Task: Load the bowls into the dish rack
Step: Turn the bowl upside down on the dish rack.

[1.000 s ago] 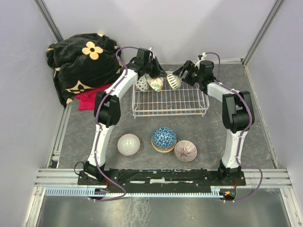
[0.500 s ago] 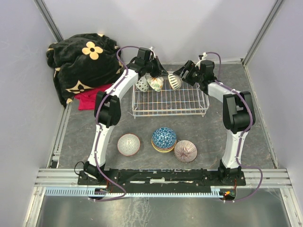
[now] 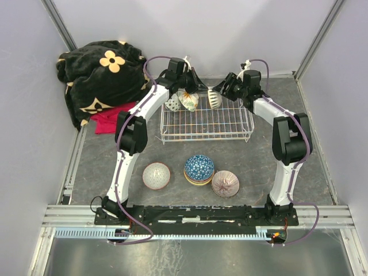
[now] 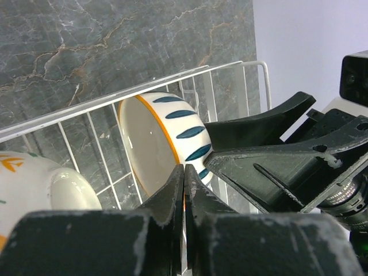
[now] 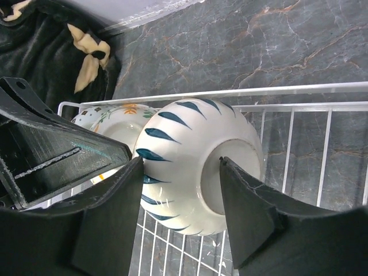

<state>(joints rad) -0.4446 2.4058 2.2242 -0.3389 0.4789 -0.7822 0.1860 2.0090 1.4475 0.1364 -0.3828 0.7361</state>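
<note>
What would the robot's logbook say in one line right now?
left gripper: shut by striped bowl | right gripper: open astride it | striped bowl: on edge in dish rack | on table: pink bowl, blue stack, purple bowl

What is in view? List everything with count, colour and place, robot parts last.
dish rack: one, white wire, mid-table.
dark-patterned bowl: one, white, on edge, rack's far left.
floral bowl: one, white and orange, on edge beside it.
teal-striped bowl: one, white, on edge, right of those.
pink bowl: one, pink, table, near left.
bowl stack: at least two, blue over yellow, table, before rack.
mauve bowl: one, pinkish-purple, right of stack.
blanket: one, black with cream flowers, far-left corner.
red cloth: one, red, beside blanket.
table: one, grey marbled.
left gripper: one, black, shut, at teal-striped bowl's rim.
right gripper: one, black, jaws apart astride that bowl.
</note>
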